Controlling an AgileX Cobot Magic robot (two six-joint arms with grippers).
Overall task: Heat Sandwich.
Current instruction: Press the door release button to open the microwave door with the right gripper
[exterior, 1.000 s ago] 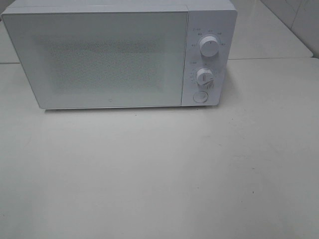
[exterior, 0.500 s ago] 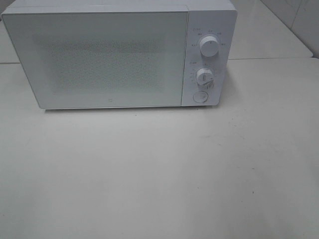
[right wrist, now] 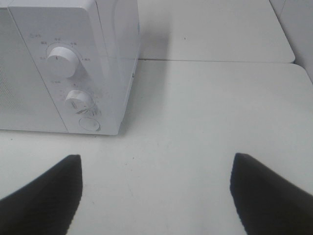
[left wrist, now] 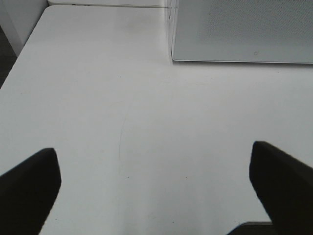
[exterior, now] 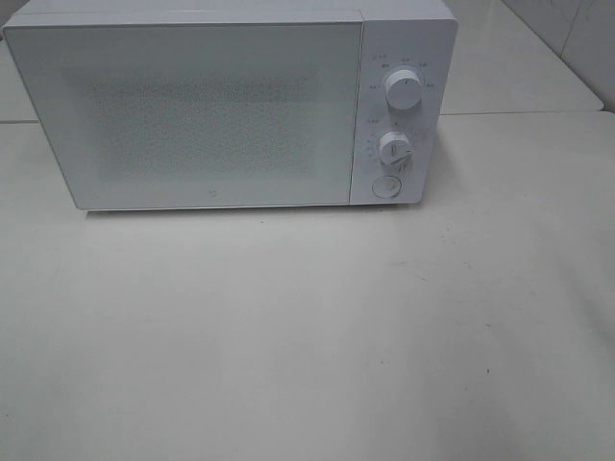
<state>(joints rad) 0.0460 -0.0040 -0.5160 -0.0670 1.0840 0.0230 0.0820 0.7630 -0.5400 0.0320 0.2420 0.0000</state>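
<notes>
Left gripper [left wrist: 154, 164] and right gripper [right wrist: 156, 161] hover with jaws wide apart, empty; the sandwich shows in no view; the microwave [exterior: 231, 106] is closed, so pressing its round button [exterior: 385, 187] squarely seems wise.

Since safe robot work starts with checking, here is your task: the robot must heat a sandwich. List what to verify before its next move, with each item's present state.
1. The microwave door is open for loading: not ok, it is shut.
2. The sandwich is located: cannot tell, no view shows it.
3. The left gripper is open and empty: ok.
4. The right gripper is open and empty: ok.
5. The round button beside the door is unobstructed: ok.
6. The table before the door is bare: ok.
</notes>
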